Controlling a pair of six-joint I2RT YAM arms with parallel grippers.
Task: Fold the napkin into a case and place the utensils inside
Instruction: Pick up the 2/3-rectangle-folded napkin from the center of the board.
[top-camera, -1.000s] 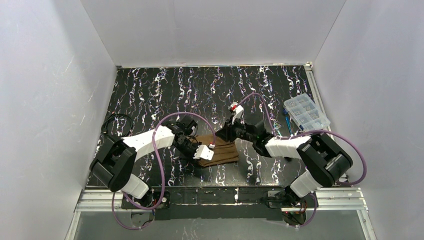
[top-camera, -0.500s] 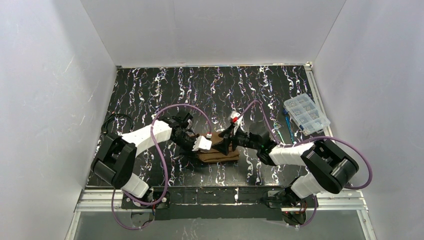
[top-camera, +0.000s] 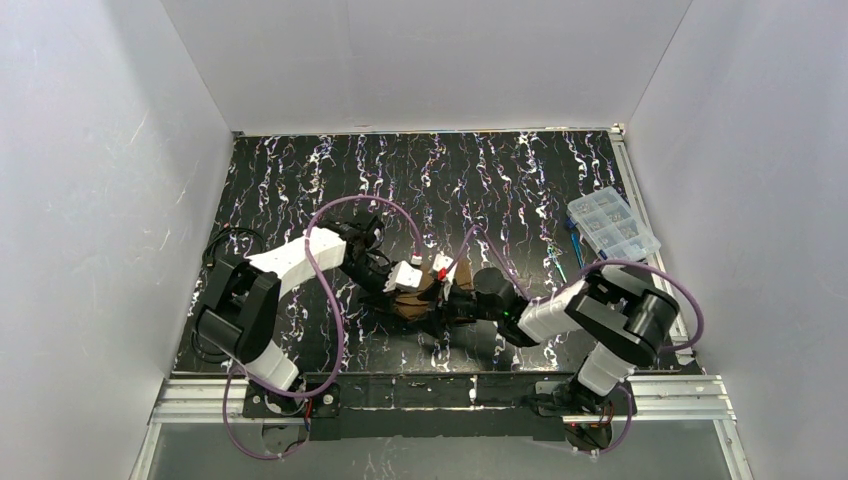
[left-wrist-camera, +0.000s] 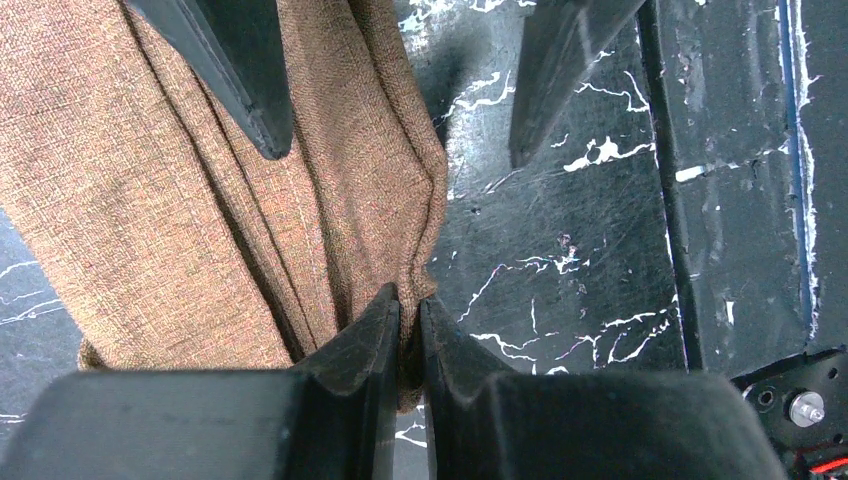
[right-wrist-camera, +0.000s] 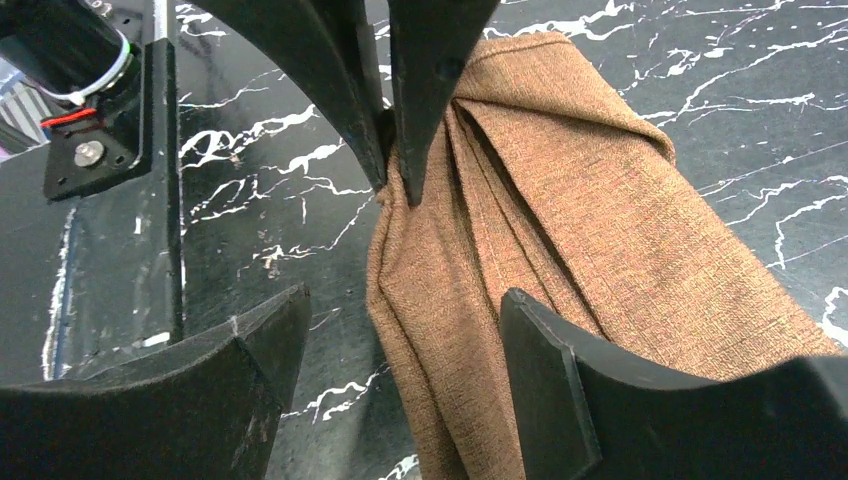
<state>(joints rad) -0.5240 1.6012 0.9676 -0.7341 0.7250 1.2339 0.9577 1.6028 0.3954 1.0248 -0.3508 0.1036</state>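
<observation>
The brown napkin (left-wrist-camera: 190, 190) lies in loose folds on the black marbled table, mostly hidden under both grippers in the top view (top-camera: 420, 306). My left gripper (left-wrist-camera: 410, 315) is shut on the napkin's folded edge, which it pinches upright (right-wrist-camera: 400, 150). My right gripper (right-wrist-camera: 400, 320) is open and faces it. One of its fingers (right-wrist-camera: 560, 380) rests over the cloth and the other stands on the bare table, with the napkin's (right-wrist-camera: 560, 200) folded edge between them. Thin blue utensils (top-camera: 574, 248) lie far right on the table. No finished case shows.
A clear plastic compartment box (top-camera: 612, 225) sits at the back right beside the utensils. Both arms meet over the table's near middle (top-camera: 440, 295), with purple cables looping above them. White walls close the table on three sides.
My right arm came down from behind the napkin to its edge and opened its jaws. The left gripper kept hold and drew the cloth up and a little back.
</observation>
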